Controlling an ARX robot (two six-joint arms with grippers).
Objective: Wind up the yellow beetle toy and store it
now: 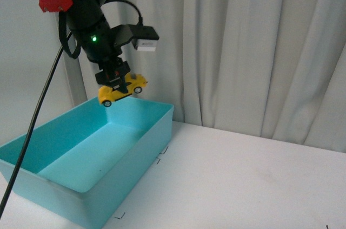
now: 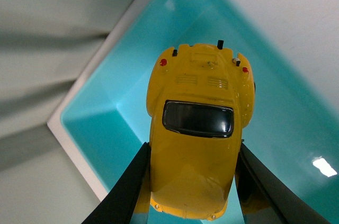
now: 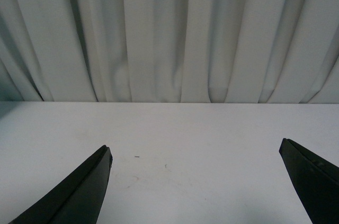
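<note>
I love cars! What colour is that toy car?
Yellow toy car, clearest in the left wrist view.

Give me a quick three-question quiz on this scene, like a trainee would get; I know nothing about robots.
1. True or false: the yellow beetle toy already lies on the floor of the turquoise bin.
2. Which gripper holds the toy? A) left gripper B) right gripper C) neither
3. Fill in: the right gripper's jaws stand ___, with only the white table between them.
Key: 1 false, it hangs in the air above the bin. 2 A. 3 open.
</note>
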